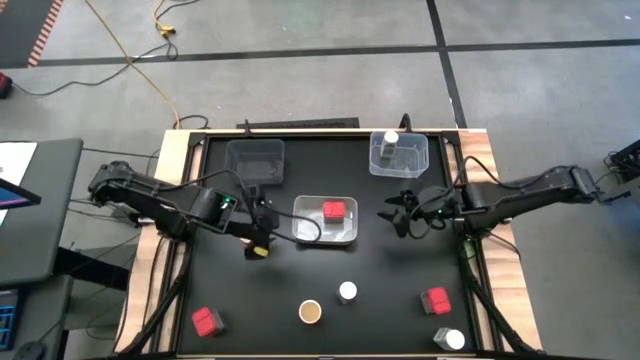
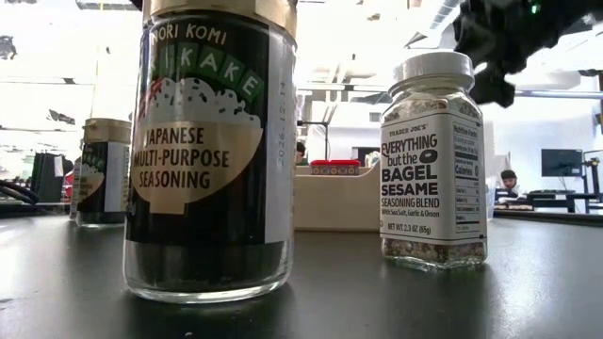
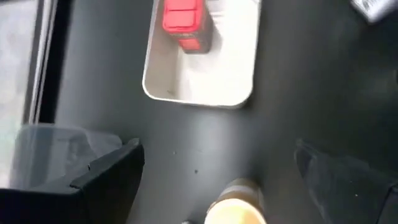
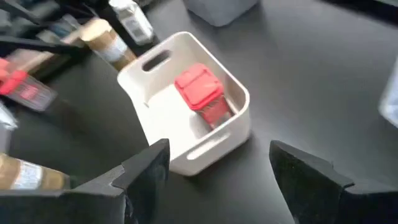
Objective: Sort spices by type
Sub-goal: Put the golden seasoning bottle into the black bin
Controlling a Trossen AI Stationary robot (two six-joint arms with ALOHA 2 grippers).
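brown-topped jar [image 3: 233, 204] cut off, blurred

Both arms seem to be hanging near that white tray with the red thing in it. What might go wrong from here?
1. The left gripper hangs open over a brown-topped jar; a slightly off descent might tip it.
2. The right gripper, also open, sits just beside the white tray, which a reach for the red container could nudge.
3. Both arms flank that tray and might collide.
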